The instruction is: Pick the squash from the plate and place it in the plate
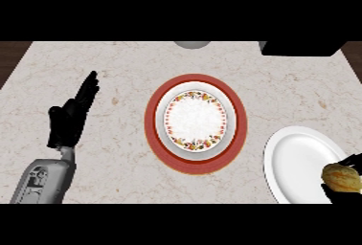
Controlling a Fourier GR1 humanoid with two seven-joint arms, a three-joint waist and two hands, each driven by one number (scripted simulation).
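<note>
Squash in right robot hand over white plate

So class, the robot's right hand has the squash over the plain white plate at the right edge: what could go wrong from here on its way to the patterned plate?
1. The squash sits at the view's edge, the right hand mostly hidden, so its hold may slip unseen.
2. It might land on the patterned plate's red rim and roll off.

Yellow-orange squash at white plate's right edge; red-rimmed floral plate at counter centre.
</note>
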